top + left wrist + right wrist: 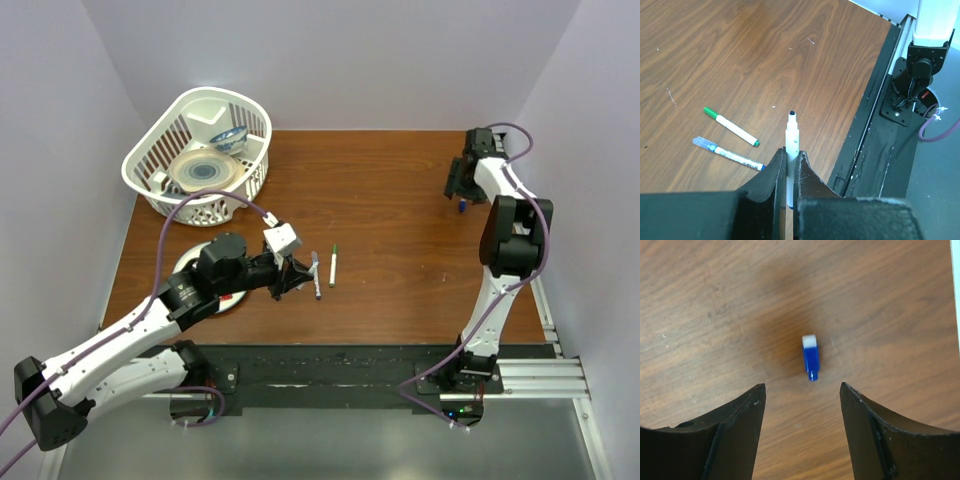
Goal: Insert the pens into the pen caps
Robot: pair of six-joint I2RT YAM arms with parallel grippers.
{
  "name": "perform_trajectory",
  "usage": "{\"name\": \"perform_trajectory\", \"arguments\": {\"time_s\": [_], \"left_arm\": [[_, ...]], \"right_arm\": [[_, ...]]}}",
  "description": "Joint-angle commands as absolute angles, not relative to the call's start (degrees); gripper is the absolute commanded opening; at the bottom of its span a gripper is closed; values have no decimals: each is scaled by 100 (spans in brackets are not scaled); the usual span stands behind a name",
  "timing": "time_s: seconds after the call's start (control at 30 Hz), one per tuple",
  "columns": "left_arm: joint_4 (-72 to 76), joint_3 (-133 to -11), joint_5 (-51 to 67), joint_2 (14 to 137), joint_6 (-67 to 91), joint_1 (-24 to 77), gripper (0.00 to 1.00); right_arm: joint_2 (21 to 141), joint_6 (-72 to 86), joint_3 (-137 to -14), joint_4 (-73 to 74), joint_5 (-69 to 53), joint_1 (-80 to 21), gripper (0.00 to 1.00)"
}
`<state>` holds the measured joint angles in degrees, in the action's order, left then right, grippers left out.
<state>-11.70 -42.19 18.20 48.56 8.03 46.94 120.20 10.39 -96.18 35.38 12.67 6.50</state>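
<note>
A brown wooden table (400, 270) fills the scene, with two arms bolted at its near edge. The left arm (130, 330) stretches over the near left part of the table, and the right arm (510, 240) reaches toward the far right corner. A white slatted basket (150, 165) sits at the far left corner, holding a plate (205, 172) and a small blue-patterned bowl (228, 138). The left gripper (791, 159) is clenched on a white pen (792, 131), whose dark tip juts out past the fingers. Near it, two more pens lie loose on the wood, close together but not touching: a green pen (732, 127) and a blue pen (735, 157) with a pale, see-through end. The right gripper (802, 390) hangs with its jaws spread and nothing in them. A blue cap (810, 356) with a white end lies on the table just beyond its fingertips, well apart from the pens.
</note>
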Motion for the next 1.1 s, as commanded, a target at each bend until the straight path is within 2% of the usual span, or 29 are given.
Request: {"name": "perform_trajectory", "arguments": {"time_s": [0.0,0.3,0.5,0.53,0.57,0.63,0.67,0.8,0.9,1.07], "left_arm": [[-1081,-4271,1766,4816,624,4676,0],[-1063,-4271,1784,4869,615,4685,0],[-1072,-4254,1653,4782,615,4676,0],[-1072,-4245,1626,4746,615,4667,0],[-1064,-4236,1617,4729,624,4676,0],[-1055,-4228,1635,4676,650,4676,0],[-1046,-4228,1643,4667,650,4676,0],[-932,-4236,1758,4623,895,4676,0],[-424,-4044,2021,4570,1543,4684,0],[1000,-3297,2671,4579,2705,4684,0]], "right_arm": [[12356,633,-10353,3893,528,914,63],[12928,457,-10635,3815,509,967,55],[13017,422,-10670,3858,624,967,38],[13034,378,-10687,3876,633,967,32],[13078,378,-10714,3902,607,967,21],[13078,378,-10740,4016,571,967,9],[13052,387,-10723,4043,423,958,0],[12282,755,-10206,3808,-35,713,0],[11159,1317,-9065,3011,-665,301,0],[9381,2389,-6876,1593,-888,-710,0]]}}
